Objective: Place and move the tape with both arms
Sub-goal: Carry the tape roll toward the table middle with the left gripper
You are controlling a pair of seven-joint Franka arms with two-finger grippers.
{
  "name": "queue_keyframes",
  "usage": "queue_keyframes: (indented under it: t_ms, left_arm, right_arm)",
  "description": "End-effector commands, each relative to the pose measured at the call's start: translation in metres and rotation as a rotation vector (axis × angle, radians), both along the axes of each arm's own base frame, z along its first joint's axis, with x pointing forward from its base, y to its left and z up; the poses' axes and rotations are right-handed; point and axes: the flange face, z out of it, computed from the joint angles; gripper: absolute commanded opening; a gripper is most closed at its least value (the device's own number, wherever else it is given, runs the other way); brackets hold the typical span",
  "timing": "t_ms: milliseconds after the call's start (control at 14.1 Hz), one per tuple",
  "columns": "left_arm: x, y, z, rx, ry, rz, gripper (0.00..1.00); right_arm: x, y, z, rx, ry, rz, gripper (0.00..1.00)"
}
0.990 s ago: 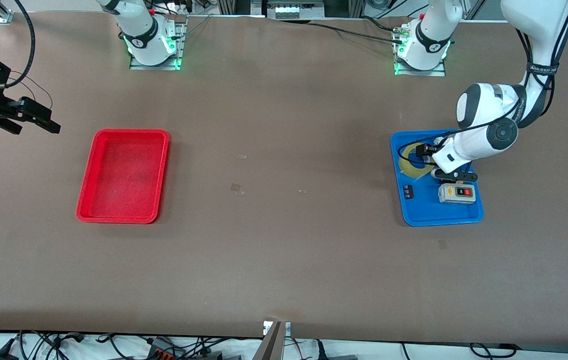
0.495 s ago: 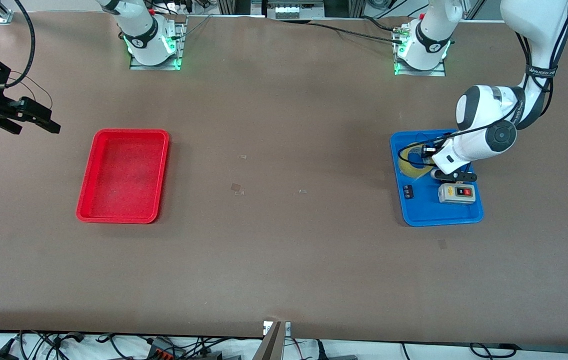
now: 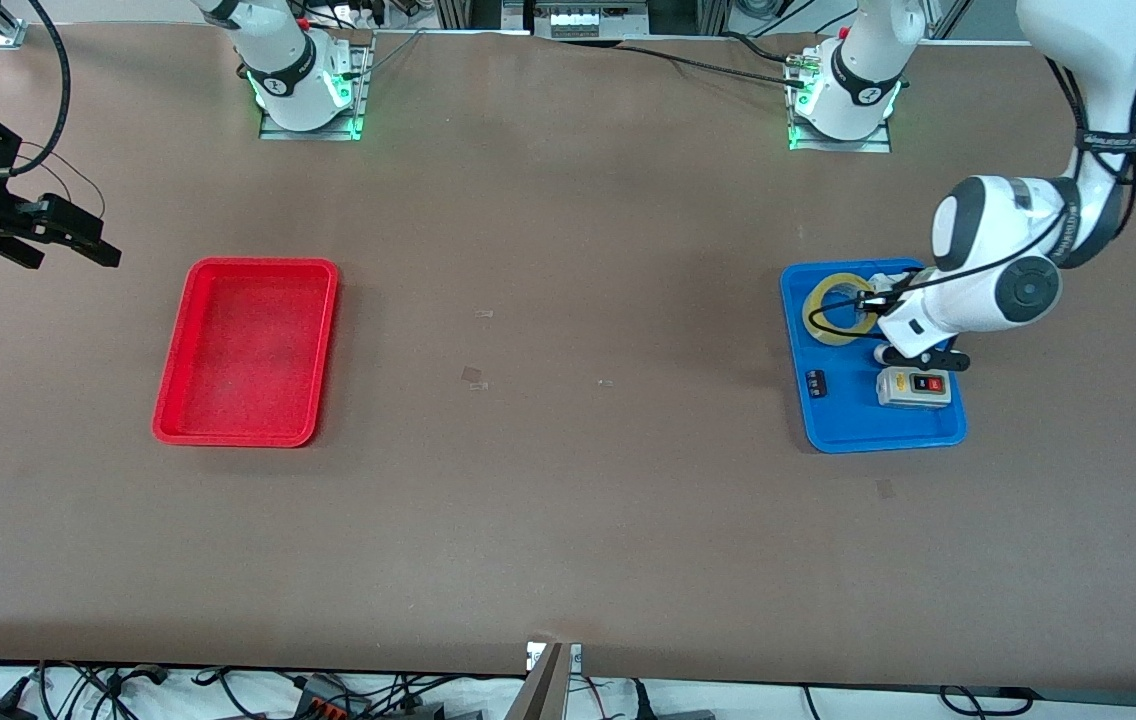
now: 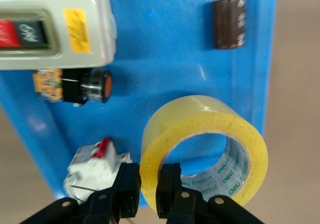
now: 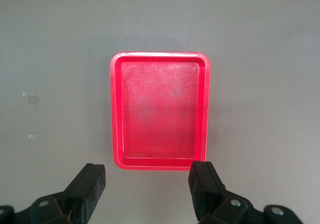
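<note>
**Tape gripped and coming up off the blue tray**

The left claw [image 4: 148, 186] is clenched on the tape [image 3: 836, 309]: in the left wrist view one finger sits inside the roll's hole and the other outside, pinching the yellow wall between them. Compared with a second ago, the left arm's wrist has shifted toward its own end of the desk [image 3: 568, 520], and the roll, previously half covered by the arm, now shows as a full ring in the front view. In the left wrist view it looks tilted, with its side wall visible. This suggests the lift has begun, though whether its lower edge is touching the blue tray [image 3: 833, 432] cannot be told.

The tape is over the part of the blue tray farthest from the front camera. The switch box [image 3: 914, 387], a small dark block [image 3: 817, 384] and two other small parts have not moved.

The right claw [image 5: 148, 189] waits with its fingers spread wide, hanging over the desk near the red tray [image 3: 244, 430], unchanged over the last second.

Judgement: the pickup is nearly complete; carrying the roll toward the middle of the desk comes next.
</note>
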Motion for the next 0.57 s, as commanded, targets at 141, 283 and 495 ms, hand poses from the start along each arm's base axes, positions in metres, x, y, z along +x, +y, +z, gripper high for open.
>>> queue_keyframes:
  t_ms: [141,283,495]
  left_arm:
    - [0.032,-0.08,0.044,0.026,0.034,0.129,0.0]
    - [0.042,-0.153,0.041,0.008,0.045,0.221,0.0]
    - [0.058,-0.265,0.018,0.02,0.064,0.365,0.0]
  right_arm:
    - [-0.001,0.001,0.005,-0.007,-0.01,0.007,1.0]
    - [-0.001,0.001,0.003,-0.009,-0.007,0.008,1.0]
    - [-0.001,0.0,0.002,-0.007,-0.001,0.006,1.0]
